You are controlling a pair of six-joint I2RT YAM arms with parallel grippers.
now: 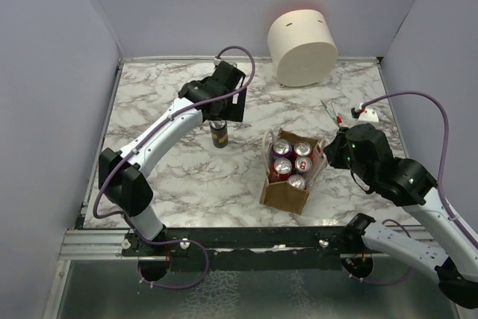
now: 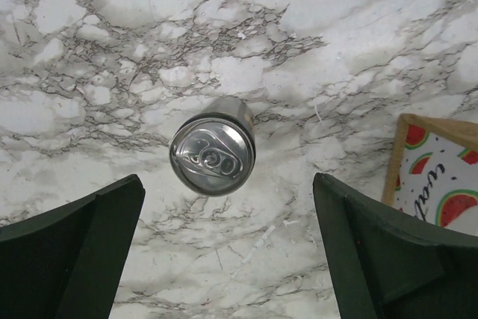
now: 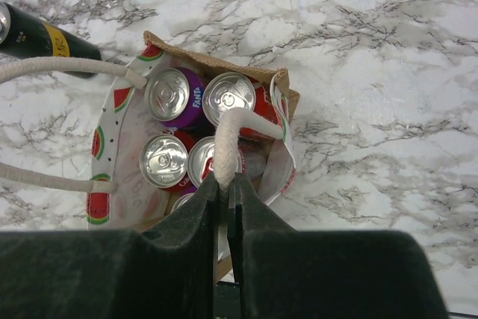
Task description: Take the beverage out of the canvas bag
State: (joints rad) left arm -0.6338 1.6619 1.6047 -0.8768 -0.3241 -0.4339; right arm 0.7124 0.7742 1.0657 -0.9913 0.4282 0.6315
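One dark can (image 1: 219, 134) stands outside, under the spread left end effector (image 1: 225, 110). The right end effector (image 3: 224, 184) pinches the canvas bag's (image 1: 284, 196) rope handle (image 3: 225, 140), and five cans (image 1: 292, 162) sit inside.

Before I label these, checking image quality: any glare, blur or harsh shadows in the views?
Top external: even, sharp, only soft shadows beneath the left arm. Left wrist: can crisp with mild glints on its lid; dark fingers lose detail. Right wrist: lids of the cans glare; right gripper is near-black.
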